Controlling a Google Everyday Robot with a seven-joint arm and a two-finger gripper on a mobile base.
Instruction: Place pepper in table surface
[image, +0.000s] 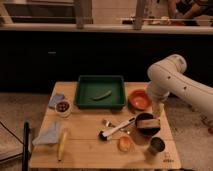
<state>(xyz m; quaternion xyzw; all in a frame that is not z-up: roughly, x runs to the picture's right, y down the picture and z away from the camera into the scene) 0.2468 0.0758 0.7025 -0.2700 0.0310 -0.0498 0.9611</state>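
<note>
The small curved green pepper (101, 95) lies inside the dark green tray (81, 98) at the back middle of the light wooden table surface (87, 150). My white arm reaches in from the right. My gripper (158, 111) hangs down over the table's right side, between the orange bowl (139, 99) and the dark bowl (146, 123). It is well to the right of the tray and holds nothing that I can see.
A brush (117, 129) lies in the middle, with an orange object (124, 143) and a metal cup (157, 145) near the front right. On the left are a yellow banana (62, 144), a grey cloth (50, 134) and a small cup (62, 107).
</note>
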